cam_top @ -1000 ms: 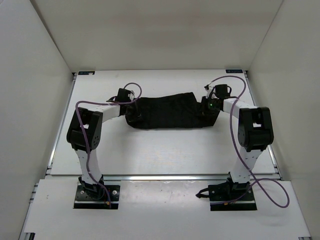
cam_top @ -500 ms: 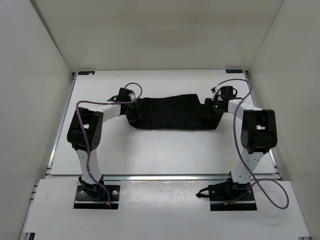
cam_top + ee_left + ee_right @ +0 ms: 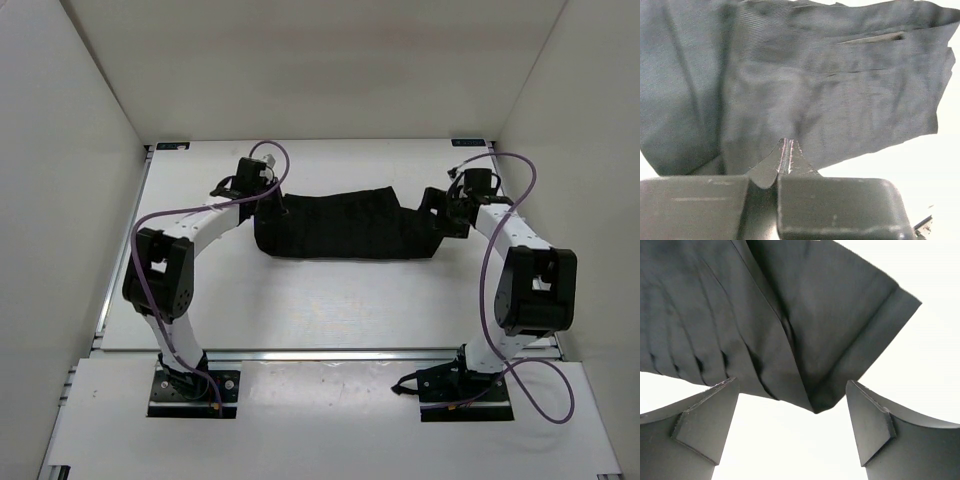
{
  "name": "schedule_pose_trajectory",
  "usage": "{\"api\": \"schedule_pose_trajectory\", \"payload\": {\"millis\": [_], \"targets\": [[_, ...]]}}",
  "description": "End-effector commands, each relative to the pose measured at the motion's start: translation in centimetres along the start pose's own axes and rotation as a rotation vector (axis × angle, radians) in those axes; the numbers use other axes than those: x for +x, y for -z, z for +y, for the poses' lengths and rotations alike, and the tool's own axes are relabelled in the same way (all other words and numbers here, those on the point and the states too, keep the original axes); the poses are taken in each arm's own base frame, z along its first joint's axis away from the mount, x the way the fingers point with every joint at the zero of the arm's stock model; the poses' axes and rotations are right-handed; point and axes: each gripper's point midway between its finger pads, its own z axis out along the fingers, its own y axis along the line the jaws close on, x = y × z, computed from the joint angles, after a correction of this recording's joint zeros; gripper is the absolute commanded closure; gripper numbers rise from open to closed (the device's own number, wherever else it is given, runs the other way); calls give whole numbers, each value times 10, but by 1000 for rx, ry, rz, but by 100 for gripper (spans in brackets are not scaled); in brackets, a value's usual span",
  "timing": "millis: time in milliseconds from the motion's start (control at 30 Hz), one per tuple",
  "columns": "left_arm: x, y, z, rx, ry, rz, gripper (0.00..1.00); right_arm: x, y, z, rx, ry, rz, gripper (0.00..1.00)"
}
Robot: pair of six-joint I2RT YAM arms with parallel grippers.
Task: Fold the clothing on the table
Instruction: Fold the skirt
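The left fingers are closed together on nothing above the black skirt, whose cloth spreads away just beyond their tips. The right fingers stand wide apart, with a folded corner of the skirt lying between and just beyond them, touching neither. The skirt stretches as a long band across the white worktop from one pair of fingers to the other.

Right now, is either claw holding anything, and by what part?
The left claw is shut and empty above the clothing near its left end edge. The right claw is open around the right corner, gripping nothing.
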Motion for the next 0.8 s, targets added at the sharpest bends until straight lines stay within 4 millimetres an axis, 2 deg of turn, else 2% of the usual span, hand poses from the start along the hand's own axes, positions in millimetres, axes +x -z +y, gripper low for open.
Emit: {"api": "schedule_pose_trajectory", "payload": {"millis": [0, 33, 167, 233, 400, 467, 567, 600, 667, 767], "targets": [[-11, 4, -26, 48, -53, -51, 100, 35, -8, -13, 39, -61, 109, 15], [-3, 1, -30, 51, -62, -35, 100, 41, -11, -12, 26, -80, 124, 15], [26, -21, -19, -5, -72, 28, 100, 45, -20, -7, 46, -51, 125, 14], [34, -29, -4, -66, -63, 50, 100, 48, -25, -6, 51, -43, 144, 15], [36, -34, 25, -174, -45, 43, 100, 54, -32, -12, 56, -69, 159, 18], [35, -36, 29, -200, -48, 36, 100, 51, -34, -11, 54, -70, 149, 20], [42, -44, 38, -223, -29, 61, 100, 48, -39, -14, 59, -61, 141, 28], [39, -45, 38, -221, -16, 60, 100, 46, -39, -15, 60, -65, 134, 34], [40, -49, 39, -236, -21, 61, 100, 45, -43, -15, 57, -62, 138, 40], [50, -55, 41, -257, -19, 99, 100, 42, -46, -13, 50, -48, 131, 57]]}}
